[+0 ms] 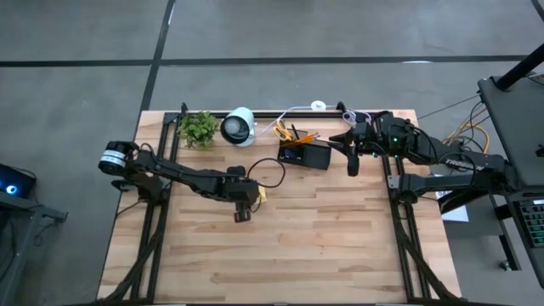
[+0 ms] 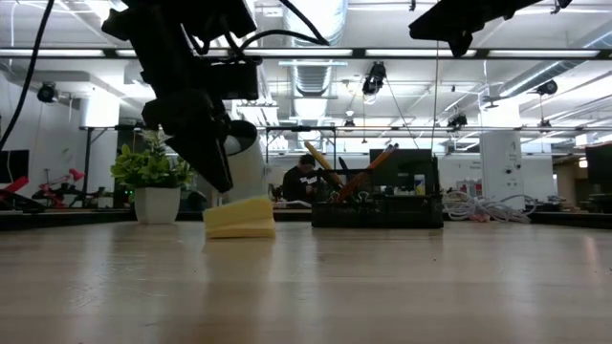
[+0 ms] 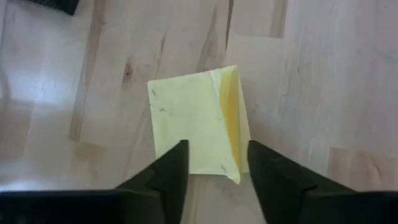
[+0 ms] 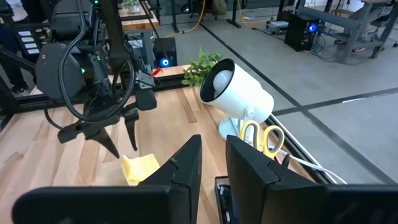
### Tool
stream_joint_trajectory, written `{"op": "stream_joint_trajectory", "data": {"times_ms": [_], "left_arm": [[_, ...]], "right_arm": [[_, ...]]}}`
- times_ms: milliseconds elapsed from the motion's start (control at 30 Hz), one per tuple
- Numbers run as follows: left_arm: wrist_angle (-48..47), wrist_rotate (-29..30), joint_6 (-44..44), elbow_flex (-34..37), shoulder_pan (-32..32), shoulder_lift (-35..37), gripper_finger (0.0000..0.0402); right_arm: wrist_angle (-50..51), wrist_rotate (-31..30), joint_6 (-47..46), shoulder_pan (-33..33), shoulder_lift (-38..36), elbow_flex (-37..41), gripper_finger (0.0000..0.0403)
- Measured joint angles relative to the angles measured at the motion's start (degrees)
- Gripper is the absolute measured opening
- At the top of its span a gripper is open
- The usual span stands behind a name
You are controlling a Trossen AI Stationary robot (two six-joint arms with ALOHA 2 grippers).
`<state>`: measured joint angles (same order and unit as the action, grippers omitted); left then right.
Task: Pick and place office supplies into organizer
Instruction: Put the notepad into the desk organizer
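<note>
A yellow sticky-note pad [image 3: 199, 118] lies flat on the wooden table [image 1: 280, 255], left of centre, with one edge of its top sheets curled up. My left gripper [image 3: 217, 149] hangs open just over the pad's near edge, slanting down, one finger on either side; no touch shows. In the low view the pad [image 2: 239, 218] rests beside the gripper [image 2: 220, 182]. The black organizer [image 1: 306, 155] stands at the far middle, holding yellow-handled scissors [image 4: 264, 138] and orange pencils [image 2: 368, 167]. My right gripper [image 4: 214, 162] waits high beside it, a narrow gap between its fingers with nothing in it.
A white round lamp-like device [image 1: 239, 126] and a green potted plant [image 1: 198, 127] stand at the far edge left of the organizer. A white cable [image 1: 319, 106] runs along the far edge. Bare wood stretches over the table's near half.
</note>
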<state>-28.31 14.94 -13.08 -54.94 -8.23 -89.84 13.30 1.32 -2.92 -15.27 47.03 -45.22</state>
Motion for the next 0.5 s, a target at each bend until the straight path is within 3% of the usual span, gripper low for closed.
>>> {"op": "stream_joint_trajectory", "data": {"times_ms": [233,500], "left_arm": [[6.84,-1.14,-0.09,0.07,-0.02,-0.16,0.0211],[6.64,-1.12,-0.38,0.02,-0.13,-4.98,0.0217]], "right_arm": [[0.0,0.0,0.11,0.01,0.0,-0.02,0.0059],[0.15,0.0,0.55,-0.02,0.0,-0.02,0.0064]]}}
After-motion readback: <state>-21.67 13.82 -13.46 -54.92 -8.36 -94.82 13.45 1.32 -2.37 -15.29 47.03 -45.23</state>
